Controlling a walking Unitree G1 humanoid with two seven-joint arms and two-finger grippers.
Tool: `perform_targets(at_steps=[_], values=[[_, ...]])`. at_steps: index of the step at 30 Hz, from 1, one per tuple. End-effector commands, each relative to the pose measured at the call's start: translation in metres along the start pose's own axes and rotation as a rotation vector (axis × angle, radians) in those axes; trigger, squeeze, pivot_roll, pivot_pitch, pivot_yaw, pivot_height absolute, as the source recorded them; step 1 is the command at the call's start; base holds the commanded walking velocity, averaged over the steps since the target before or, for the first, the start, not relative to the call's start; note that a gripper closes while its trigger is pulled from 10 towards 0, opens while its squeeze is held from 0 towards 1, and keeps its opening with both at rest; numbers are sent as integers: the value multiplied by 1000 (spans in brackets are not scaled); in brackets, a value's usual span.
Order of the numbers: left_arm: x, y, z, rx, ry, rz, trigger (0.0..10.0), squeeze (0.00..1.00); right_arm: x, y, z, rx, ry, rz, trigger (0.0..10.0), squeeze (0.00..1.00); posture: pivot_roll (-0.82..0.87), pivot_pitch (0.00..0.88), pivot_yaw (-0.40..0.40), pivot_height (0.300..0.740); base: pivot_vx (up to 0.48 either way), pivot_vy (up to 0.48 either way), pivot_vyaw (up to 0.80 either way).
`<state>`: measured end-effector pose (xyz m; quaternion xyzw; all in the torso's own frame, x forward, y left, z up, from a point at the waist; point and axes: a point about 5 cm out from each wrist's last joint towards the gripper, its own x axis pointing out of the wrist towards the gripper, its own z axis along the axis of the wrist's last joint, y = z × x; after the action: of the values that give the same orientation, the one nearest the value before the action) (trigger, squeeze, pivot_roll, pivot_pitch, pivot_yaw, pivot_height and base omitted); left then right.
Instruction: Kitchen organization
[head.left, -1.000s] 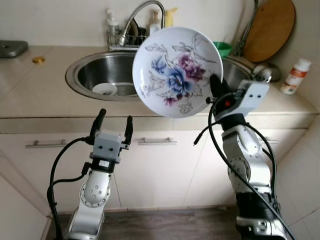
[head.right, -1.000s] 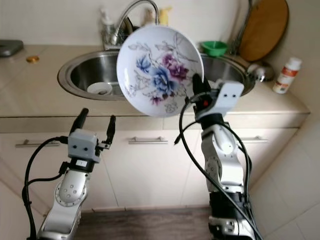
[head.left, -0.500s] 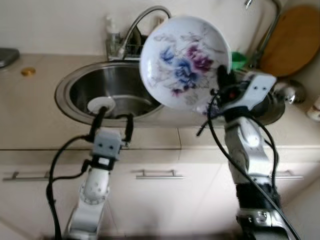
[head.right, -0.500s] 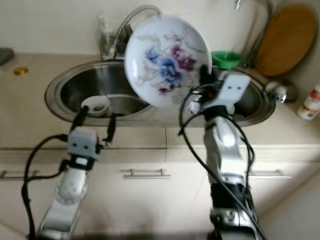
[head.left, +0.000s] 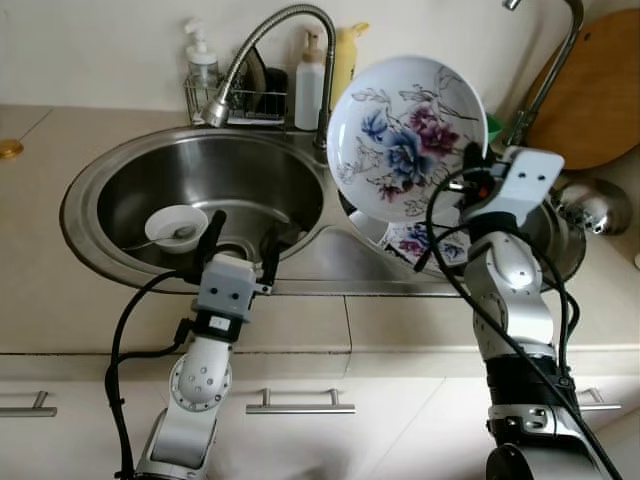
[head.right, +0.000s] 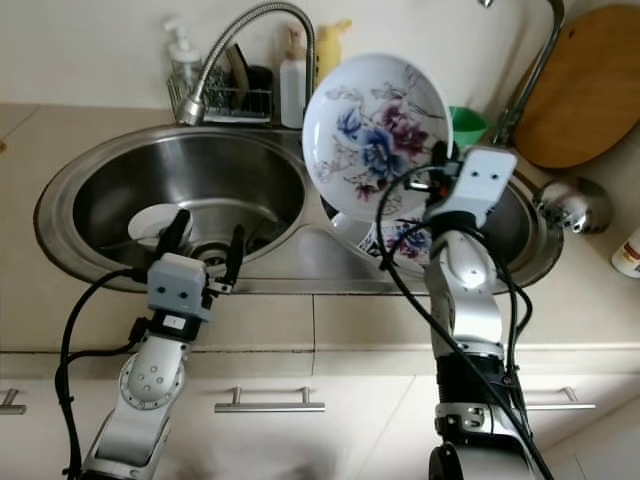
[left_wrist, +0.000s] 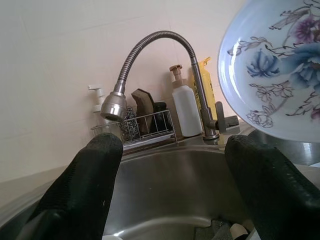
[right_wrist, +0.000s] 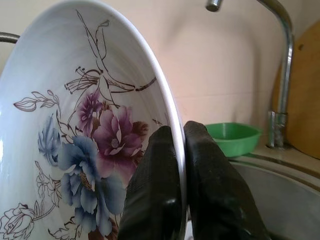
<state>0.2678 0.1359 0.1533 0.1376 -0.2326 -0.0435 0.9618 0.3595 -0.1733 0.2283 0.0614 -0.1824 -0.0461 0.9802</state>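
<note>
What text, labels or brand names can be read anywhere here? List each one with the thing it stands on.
None can be read.
Yellow bottle: no print can be made out.
White pump bottle: no label can be made out.
Clear soap dispenser: no lettering can be made out.
Floral plate, held in the right gripper: flower pattern, no words.
Left gripper housing: a small tag below it, too small to read.

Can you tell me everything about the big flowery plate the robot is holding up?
The plate is round, white and glossy, like china, painted with blue and purple flowers and thin dark stems. The right gripper pinches its rim between both black fingers, holding it on edge, its painted face toward the camera, above the right sink basin. Nothing else touches it.
</note>
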Motion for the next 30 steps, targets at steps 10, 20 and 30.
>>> perform_targets(at_steps=[10, 20, 30], values=[[1, -6, 2, -9, -9, -17, 10000, 0, 21, -44, -15, -172, 117, -227, 0, 0, 78, 0, -56, 740, 0, 0, 0], [1, -5, 2, -7, -6, -17, 10000, 0, 22, -29, -48, -202, 324, -113, 235, 0, 84, 0, -57, 740, 0, 0, 0], [0, -6, 1, -3, -2, -22, 10000, 0, 11, -7, -79, -205, 523, 37, 10000, 0, 86, 0, -57, 740, 0, 0, 0]])
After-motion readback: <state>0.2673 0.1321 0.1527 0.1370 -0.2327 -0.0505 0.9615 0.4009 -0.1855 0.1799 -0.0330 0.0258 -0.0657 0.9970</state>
